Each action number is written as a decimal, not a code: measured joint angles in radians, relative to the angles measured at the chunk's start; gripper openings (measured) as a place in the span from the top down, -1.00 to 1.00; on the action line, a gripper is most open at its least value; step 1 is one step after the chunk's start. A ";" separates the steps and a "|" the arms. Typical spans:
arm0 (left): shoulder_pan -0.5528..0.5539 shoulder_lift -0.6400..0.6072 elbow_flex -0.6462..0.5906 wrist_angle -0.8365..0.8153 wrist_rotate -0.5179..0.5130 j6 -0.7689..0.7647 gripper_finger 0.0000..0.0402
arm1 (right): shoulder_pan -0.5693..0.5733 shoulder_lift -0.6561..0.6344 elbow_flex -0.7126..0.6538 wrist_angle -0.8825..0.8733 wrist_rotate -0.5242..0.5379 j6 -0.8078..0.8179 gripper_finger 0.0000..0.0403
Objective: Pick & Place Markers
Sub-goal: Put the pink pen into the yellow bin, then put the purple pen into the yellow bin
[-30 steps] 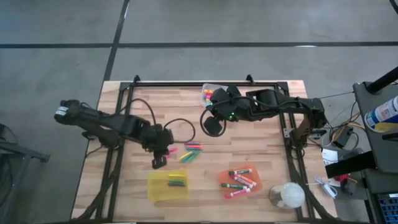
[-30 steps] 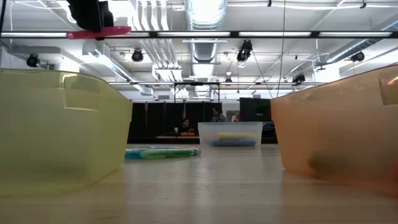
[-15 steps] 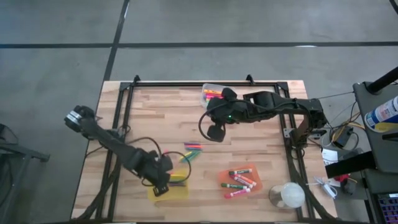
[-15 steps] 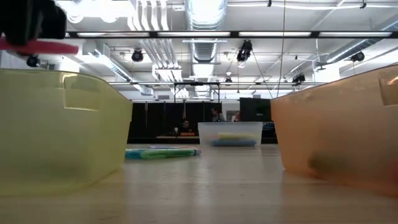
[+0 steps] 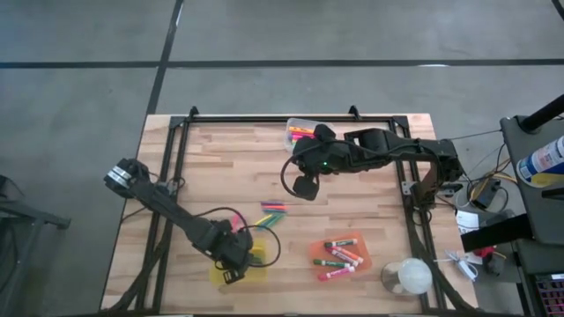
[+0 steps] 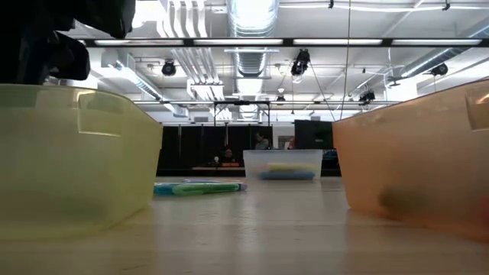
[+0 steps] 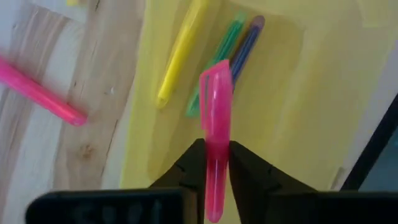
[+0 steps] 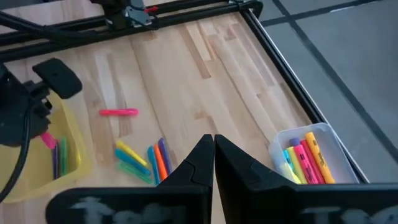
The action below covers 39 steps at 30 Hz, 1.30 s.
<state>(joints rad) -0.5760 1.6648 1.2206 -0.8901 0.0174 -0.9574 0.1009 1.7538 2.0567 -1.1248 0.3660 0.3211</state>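
My left gripper (image 5: 233, 266) hangs over the translucent yellow bin (image 5: 256, 273) near the table's near edge, starting to open around a neon pink marker (image 7: 216, 118). A yellow marker (image 7: 180, 53), a green one and a purple one lie in that bin. Several loose markers (image 5: 273, 212) lie flat mid-table, and one pink marker (image 8: 118, 112) lies apart from them. The orange bin (image 5: 363, 261) holds white-barrelled markers, and the clear bin (image 5: 292, 124) at the far edge holds neon ones. My right gripper (image 8: 213, 149) is shut, holds nothing and hovers near the clear bin. My left gripper still has the pink marker's barrel (image 7: 216, 163) between its two fingers, which lie across it. The capped end (image 7: 216, 81) sticks out beyond the fingertips. The marker is lifted clear above the floor of the yellow bin.
Black frame rails (image 5: 173, 176) run along the table's left, right and far sides. A white round object (image 5: 408, 276) stands at the near right corner. Bare wood (image 5: 220, 158) lies between the loose markers and the far edge. The left arm's cable loops by the yellow bin.
My left gripper has carried the pink marker from beside the loose markers toward the table's near edge. It has come down over the yellow bin and is now starting to open to release the marker.
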 joint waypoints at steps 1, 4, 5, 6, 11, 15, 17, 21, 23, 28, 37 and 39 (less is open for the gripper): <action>0.004 0.005 0.000 -0.001 0.001 0.004 0.65 | 0.000 0.000 0.000 0.000 0.000 0.002 0.96; 0.013 0.016 0.000 -0.008 0.000 0.035 0.49 | 0.000 0.000 -0.001 0.000 0.000 0.013 0.96; 0.016 0.016 0.000 -0.008 0.000 0.045 0.46 | 0.000 0.000 -0.002 0.000 0.000 0.016 0.96; 0.018 0.014 0.000 -0.008 0.000 0.046 0.44 | 0.000 0.000 -0.002 0.000 0.000 0.016 0.96; 0.027 0.008 0.004 -0.011 0.018 -0.001 0.41 | 0.001 0.000 -0.004 -0.001 -0.003 0.016 0.96; 0.030 -0.035 0.027 -0.029 0.011 -0.036 0.41 | 0.004 0.000 -0.012 -0.034 -0.030 0.014 0.96; 0.032 -0.074 0.036 -0.036 -0.033 -0.085 0.41 | 0.005 0.000 -0.028 -0.042 -0.063 0.018 0.96; 0.046 -0.176 0.037 -0.038 -0.138 -0.211 0.41 | 0.004 0.000 -0.085 -0.040 -0.154 0.017 0.96; 0.053 -0.221 0.036 -0.052 -0.179 -0.265 0.41 | 0.004 0.000 -0.124 -0.021 -0.163 0.018 0.96; 0.059 -0.320 0.035 -0.057 -0.311 -0.301 0.41 | -0.002 0.000 -0.233 0.113 -0.225 0.047 0.92; 0.062 -0.467 0.035 -0.071 -0.475 -0.228 0.41 | -0.044 0.000 -0.446 0.562 -0.368 0.144 0.41; 0.062 -0.497 0.035 -0.072 -0.465 -0.189 0.41 | -0.058 0.000 -0.494 0.628 -0.369 0.128 0.32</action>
<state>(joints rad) -0.5144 1.1679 1.2552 -0.9625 -0.4477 -1.1461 0.0431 1.7539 1.5632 -0.4965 -0.0025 0.4488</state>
